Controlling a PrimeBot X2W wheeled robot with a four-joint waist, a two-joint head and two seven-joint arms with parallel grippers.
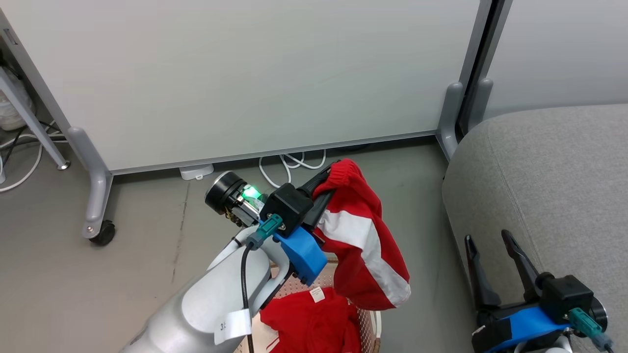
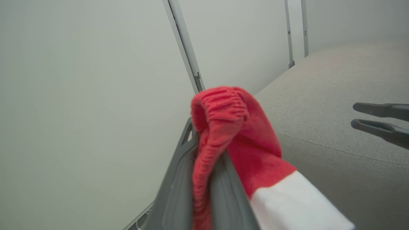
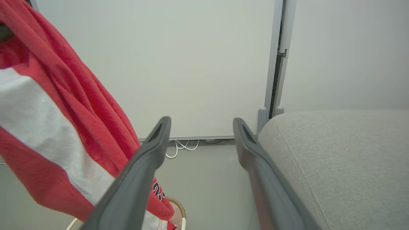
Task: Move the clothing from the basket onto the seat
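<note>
Grey floor (image 1: 147,274) and a white partition panel (image 1: 245,73) back the scene. One red garment (image 1: 363,245) with a white stripe hangs by its ribbed edge from the left gripper (image 1: 327,177), which is clenched on it above the basket (image 1: 375,333). A second red garment (image 1: 309,323) lies inside the basket. To the right stands the seat (image 1: 549,171), with the right gripper (image 1: 488,240) spread wide and empty near its left edge. The pinch takes only the ribbed edge, so a quick swing could slip it free, or the trailing hem might snag the basket's rim and drag it.
</note>
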